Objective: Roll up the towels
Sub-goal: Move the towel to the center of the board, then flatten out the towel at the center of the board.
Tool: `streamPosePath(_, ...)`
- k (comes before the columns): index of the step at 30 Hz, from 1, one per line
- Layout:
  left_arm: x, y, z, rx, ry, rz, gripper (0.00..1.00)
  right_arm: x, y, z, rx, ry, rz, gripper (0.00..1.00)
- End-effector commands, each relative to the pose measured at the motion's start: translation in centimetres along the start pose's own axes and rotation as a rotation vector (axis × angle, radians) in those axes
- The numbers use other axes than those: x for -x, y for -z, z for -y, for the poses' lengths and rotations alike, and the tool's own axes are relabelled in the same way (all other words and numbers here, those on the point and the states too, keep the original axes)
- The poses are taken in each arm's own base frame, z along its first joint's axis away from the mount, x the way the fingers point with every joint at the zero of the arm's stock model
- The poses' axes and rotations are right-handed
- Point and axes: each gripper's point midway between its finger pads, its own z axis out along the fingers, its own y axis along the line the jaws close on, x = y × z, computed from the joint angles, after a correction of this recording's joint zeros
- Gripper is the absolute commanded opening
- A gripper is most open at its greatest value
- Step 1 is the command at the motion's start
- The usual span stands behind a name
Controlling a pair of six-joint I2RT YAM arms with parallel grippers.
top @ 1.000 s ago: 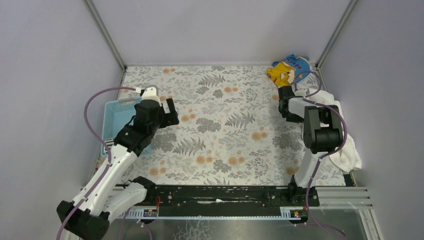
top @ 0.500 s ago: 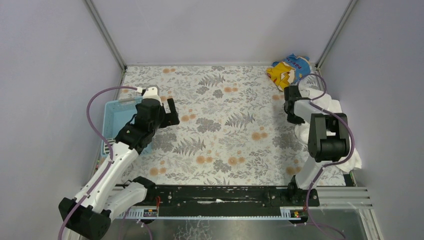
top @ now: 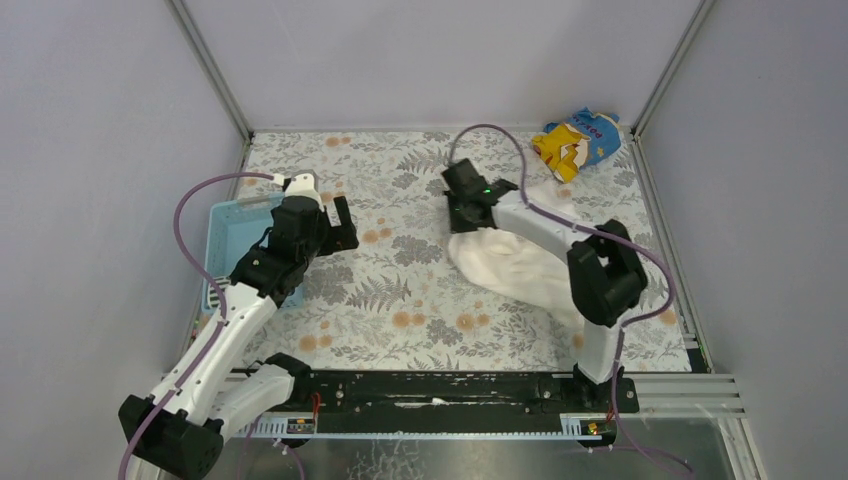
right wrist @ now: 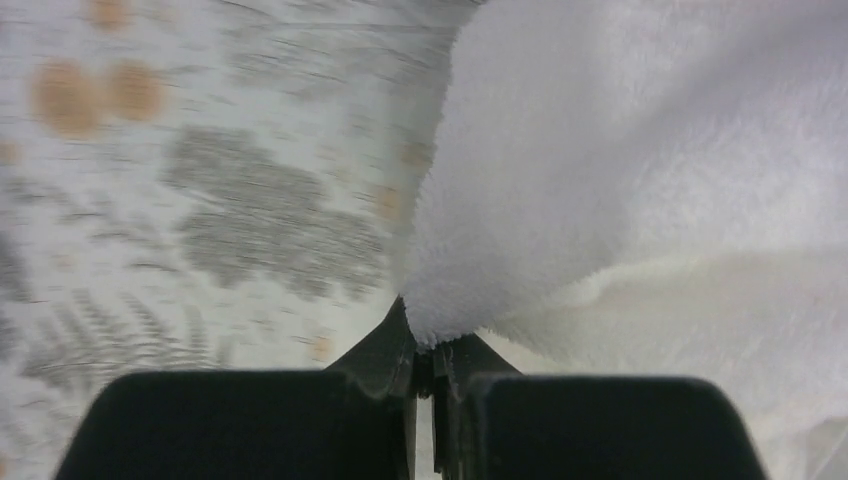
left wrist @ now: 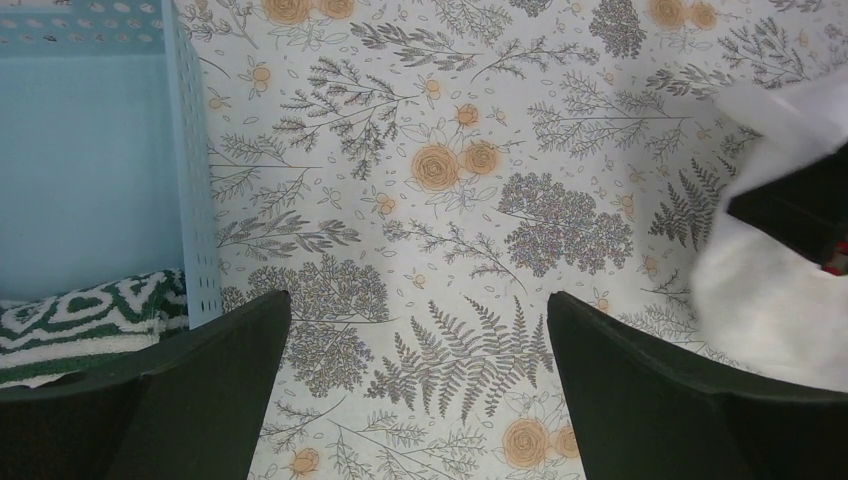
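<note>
Right wrist view: right hand is clamped on edge of white towel, which is laid on floral surface, centre-right. Nr blue basket, left hand is held spread, empty; striped towel is kept inside basket.

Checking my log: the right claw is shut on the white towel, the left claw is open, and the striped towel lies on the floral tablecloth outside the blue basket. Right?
Not quite: the striped towel lies inside the blue basket, as the left wrist view shows. The rest holds: the right claw is shut on the white towel and the left claw is open.
</note>
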Motion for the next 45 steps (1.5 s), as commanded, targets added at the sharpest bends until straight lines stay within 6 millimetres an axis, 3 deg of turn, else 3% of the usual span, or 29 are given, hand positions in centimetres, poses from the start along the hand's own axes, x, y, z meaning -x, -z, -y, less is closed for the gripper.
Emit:
streamPosePath(1, 1.6, 0.2, 0.5, -0.019, 0.006, 0.045, 1.0, 2.8, 1.6, -11.4, 0.256, 0.087, 0.064, 0.09)
streamPosePath(3, 1.5, 0.0, 0.5, -0.018, 0.004, 0.04, 1.0, 4.0, 2.1, -14.8, 0.319, 0.144, 0.085, 0.16)
streamPosePath(5, 1.4, -0.1, 0.5, -0.021, 0.001, 0.034, 1.0, 4.4, 2.5, -16.8, 0.363, 0.185, 0.08, 0.31)
streamPosePath(7, 1.3, -0.2, 0.7, -0.028, -0.002, 0.025, 1.0, 4.5, 3.3, -17.4, 0.398, 0.197, 0.077, 0.43)
streamPosePath(10, 1.0, -0.4, 1.1, -0.047, -0.007, 0.008, 1.0, 4.6, 5.2, -16.7, 0.408, 0.222, 0.105, 0.56)
streamPosePath(15, 0.3, -1.1, 3.0, -0.121, -0.007, -0.073, 1.0, 2.8, 7.5, -11.6, 0.294, 0.284, 0.125, 0.69)
streamPosePath(24, -1.2, -3.7, 6.3, -0.178, 0.01, -0.239, 1.0, -0.9, 8.9, -0.4, 0.159, 0.143, 0.114, 0.73)
streamPosePath(31, -2.7, -7.8, 10.6, -0.182, -0.03, -0.371, 1.0, -2.4, 9.5, 6.4, 0.103, -0.091, 0.15, 0.73)
streamPosePath(36, -3.9, -12.3, 14.8, -0.171, -0.109, -0.441, 1.0, -5.4, 9.2, 10.4, 0.025, -0.22, 0.123, 0.73)
streamPosePath(39, -5.9, -15.7, 15.8, -0.132, -0.148, -0.509, 1.0, -6.6, 9.1, 12.1, 0.009, -0.287, 0.125, 0.75)
streamPosePath(45, -9.7, -20.6, 14.7, -0.026, -0.176, -0.599, 1.0, -6.6, 8.7, 11.6, 0.07, -0.315, 0.159, 0.75)
